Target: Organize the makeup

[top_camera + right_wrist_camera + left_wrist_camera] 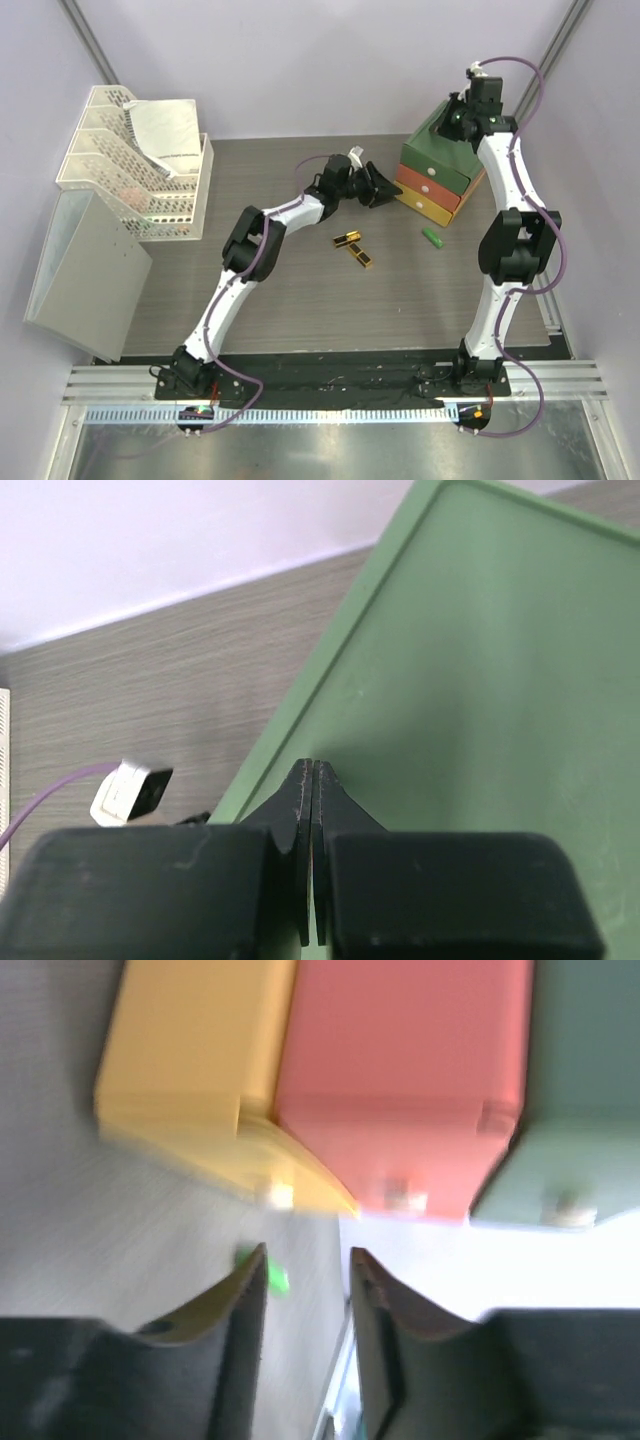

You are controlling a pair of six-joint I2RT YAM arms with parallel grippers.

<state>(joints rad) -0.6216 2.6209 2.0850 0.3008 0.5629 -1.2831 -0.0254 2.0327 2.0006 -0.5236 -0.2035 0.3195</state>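
Observation:
Two black-gold sticks (347, 238) (360, 255) lie mid-table. A green tube (434, 240) lies to their right; it also shows blurred in the left wrist view (276, 1279). My left gripper (375, 186) is open and empty, close in front of the stacked drawer box (440, 178); its jaws (308, 1260) face the yellow (190, 1060), orange (400, 1070) and green (585, 1080) drawers. My right gripper (455, 120) is shut and empty, just above the box's green top (480, 650), fingertips together (313, 766). The orange tube, peach bottle and compacts are out of view.
White wire racks (130, 160) holding a paper stand at the back left, with a grey box (85, 270) in front of them. The back wall runs just behind the drawer box. The left arm's wrist camera (130, 790) shows beside the box.

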